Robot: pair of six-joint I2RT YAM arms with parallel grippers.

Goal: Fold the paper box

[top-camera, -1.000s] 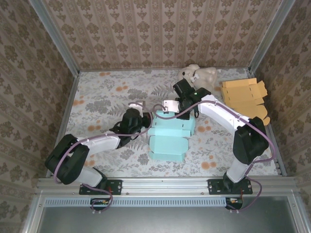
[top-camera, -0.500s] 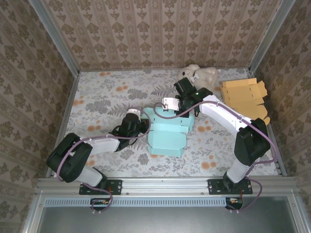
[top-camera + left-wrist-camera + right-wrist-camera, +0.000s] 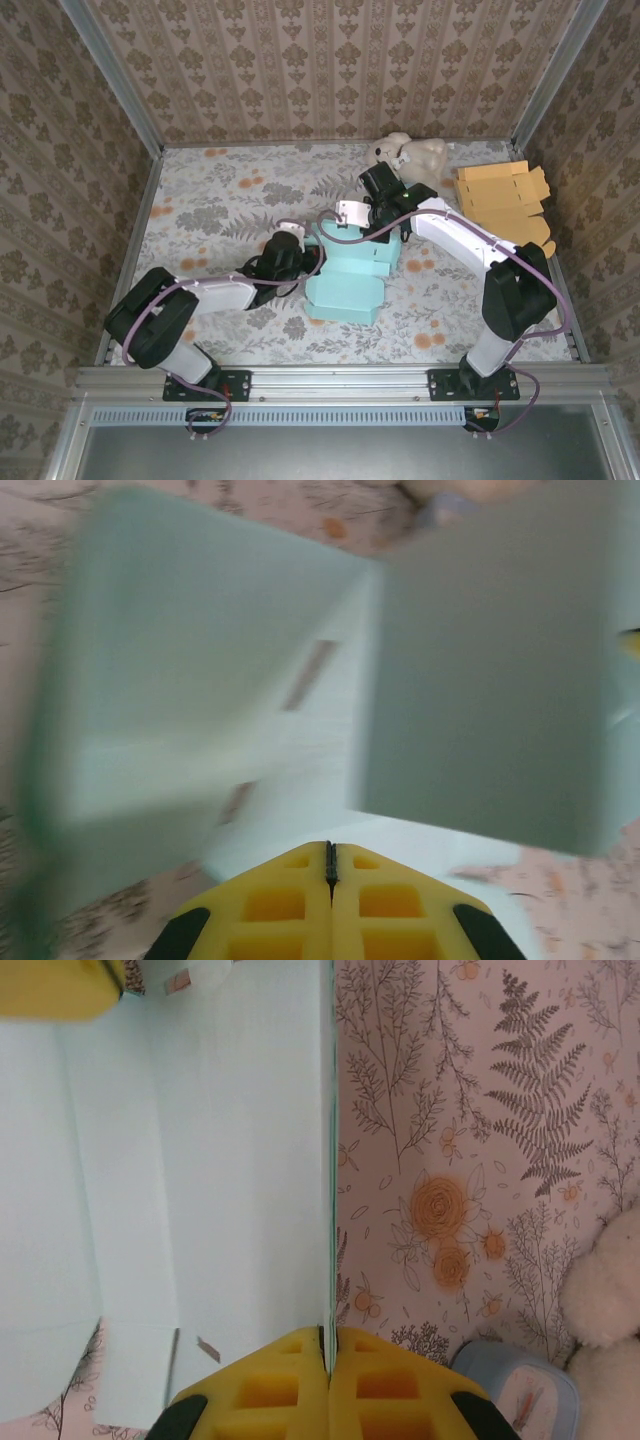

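The mint paper box (image 3: 345,285) lies half-formed in the middle of the table. Its far part stands raised and a flat panel stretches toward me. My right gripper (image 3: 385,228) reaches over the box's far edge. In the right wrist view it (image 3: 328,1332) is shut on a thin upright wall of the box (image 3: 200,1160). My left gripper (image 3: 303,255) is low at the box's left side. In the left wrist view it (image 3: 330,846) is shut with nothing between the jaws, and blurred box panels (image 3: 480,680) stand just ahead of its tips.
A white plush toy (image 3: 415,158) sits at the back, with a pale blue object (image 3: 515,1392) next to it. A stack of flat tan cardboard blanks (image 3: 505,200) lies at the back right. Patterned walls close in three sides of the table.
My left gripper drew back a little, then slid right up to the box's left side. The right gripper kept its hold on the far wall and barely moved.
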